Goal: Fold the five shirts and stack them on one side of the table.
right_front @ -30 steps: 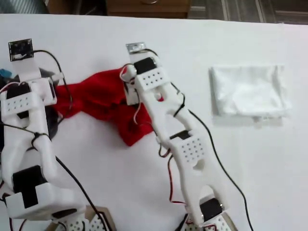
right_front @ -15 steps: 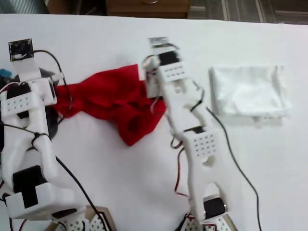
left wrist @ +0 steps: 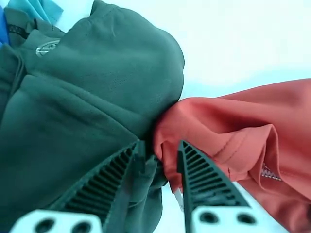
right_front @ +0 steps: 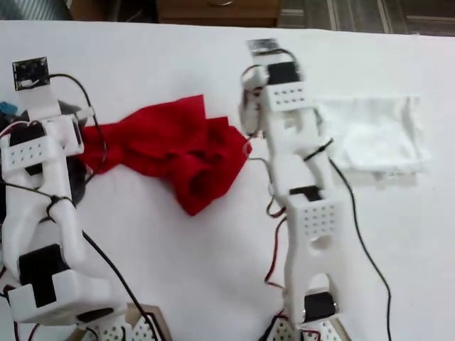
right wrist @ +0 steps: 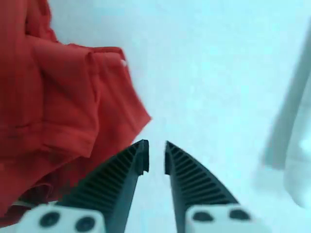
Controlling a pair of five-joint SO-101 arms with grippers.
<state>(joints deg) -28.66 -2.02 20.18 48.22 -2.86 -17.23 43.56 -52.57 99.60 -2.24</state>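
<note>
A crumpled red shirt [right_front: 170, 149] lies mid-table, with its loose edge [right wrist: 73, 97] just beyond my right gripper [right wrist: 155, 155]. That gripper [right_front: 250, 133] hangs over bare table beside the shirt's right edge. Its fingers stand a narrow gap apart with nothing between them. My left gripper [left wrist: 160, 153] is at the shirt's left end [right_front: 87, 142], open over a fold of the red shirt [left wrist: 228, 126] where it meets a dark green shirt [left wrist: 87, 97]. A folded white shirt [right_front: 370, 135] lies at the right side of the table.
Under the left arm lies the dark green shirt [right_front: 71, 108], with a bit of teal fabric [left wrist: 41, 7] at its far side. The white table [right_front: 178, 270] runs bare in front of the red shirt. Arm cables [right_front: 114, 277] trail near the front edge.
The right arm swung to the right, uncovering the red shirt's right side. The left arm has kept still.
</note>
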